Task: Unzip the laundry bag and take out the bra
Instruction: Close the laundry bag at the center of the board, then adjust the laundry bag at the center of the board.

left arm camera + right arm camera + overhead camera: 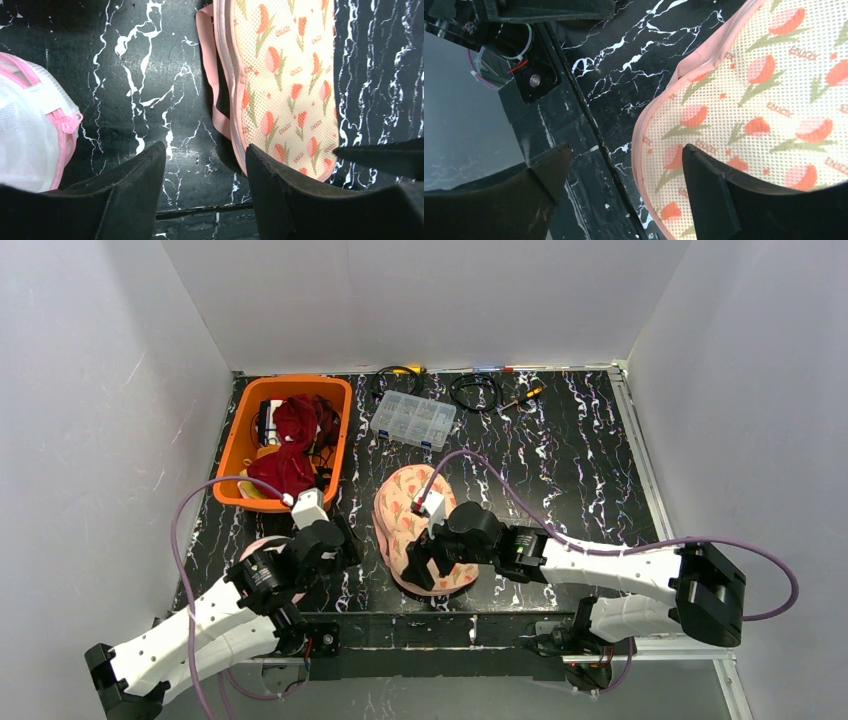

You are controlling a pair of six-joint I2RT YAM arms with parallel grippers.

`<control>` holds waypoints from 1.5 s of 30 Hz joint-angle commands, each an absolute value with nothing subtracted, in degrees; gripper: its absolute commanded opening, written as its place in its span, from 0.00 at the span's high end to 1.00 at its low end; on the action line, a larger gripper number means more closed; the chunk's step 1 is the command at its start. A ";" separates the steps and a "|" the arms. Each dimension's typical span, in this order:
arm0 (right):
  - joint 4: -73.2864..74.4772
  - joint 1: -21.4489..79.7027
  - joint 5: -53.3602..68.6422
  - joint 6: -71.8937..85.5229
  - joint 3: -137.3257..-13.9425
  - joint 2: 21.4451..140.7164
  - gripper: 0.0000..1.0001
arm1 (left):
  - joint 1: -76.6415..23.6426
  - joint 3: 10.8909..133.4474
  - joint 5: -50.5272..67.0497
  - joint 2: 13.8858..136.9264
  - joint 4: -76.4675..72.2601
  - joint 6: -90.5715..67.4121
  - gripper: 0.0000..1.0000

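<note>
We see the tulip-print laundry bag (410,520) lying low in the centre of the top view, our right gripper (624,150) spread wide over its lower edge gripping nothing, and our left gripper (205,150) open and empty just left of it.

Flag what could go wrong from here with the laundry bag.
1. The right end effector stands open over the near rim of the laundry bag, no zipper pull showing; closing may pinch mesh.
2. The left end effector hangs open between this bag and a white mesh bag; it might catch the wrong one.
3. That rim lies near the edge of the table; a tug could drag it off.
</note>
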State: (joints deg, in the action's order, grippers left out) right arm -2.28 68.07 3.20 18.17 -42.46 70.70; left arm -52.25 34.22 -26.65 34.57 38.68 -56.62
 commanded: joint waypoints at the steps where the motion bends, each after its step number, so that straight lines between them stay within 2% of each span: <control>1: -5.24 68.51 0.90 19.50 -45.53 69.18 0.07 | -52.16 33.97 -29.09 35.59 41.26 -57.30 0.42; 6: 1.28 67.87 -11.89 20.59 -44.41 61.58 0.05 | -52.13 33.65 -25.93 36.39 36.53 -54.42 0.42; 9: 6.35 62.48 -18.19 23.93 -41.97 57.94 0.06 | -52.13 32.62 -23.31 36.69 31.95 -52.45 0.43; 13: 4.55 49.58 -8.47 28.76 -35.81 57.97 0.10 | -52.12 31.24 -19.97 39.92 23.82 -50.62 0.41; 15: 2.18 46.94 -7.12 29.51 -33.57 58.89 0.12 | -52.18 31.29 -18.32 43.31 19.24 -49.41 0.38; 22: -1.26 45.90 -10.53 30.34 -32.08 63.46 0.08 | -51.95 39.17 -21.01 62.45 17.30 -45.88 0.28; 26: -2.14 45.64 -12.13 30.84 -32.22 67.98 0.07 | -51.67 41.98 -24.82 71.94 18.00 -45.00 0.27; 29: -5.05 45.47 -10.27 32.05 -31.25 70.73 0.08 | -50.32 42.08 -25.57 77.46 17.66 -45.58 0.30; 32: -7.67 45.44 -7.55 33.41 -30.60 72.40 0.08 | -49.05 41.12 -25.23 80.23 17.13 -46.99 0.39; 38: -9.52 45.40 -5.94 34.07 -29.85 74.03 0.13 | -47.95 37.70 -24.70 81.03 13.94 -47.08 0.71; 45: -13.63 45.44 -0.55 36.00 -29.30 76.96 0.14 | -47.95 37.22 -22.96 81.93 10.65 -44.78 0.74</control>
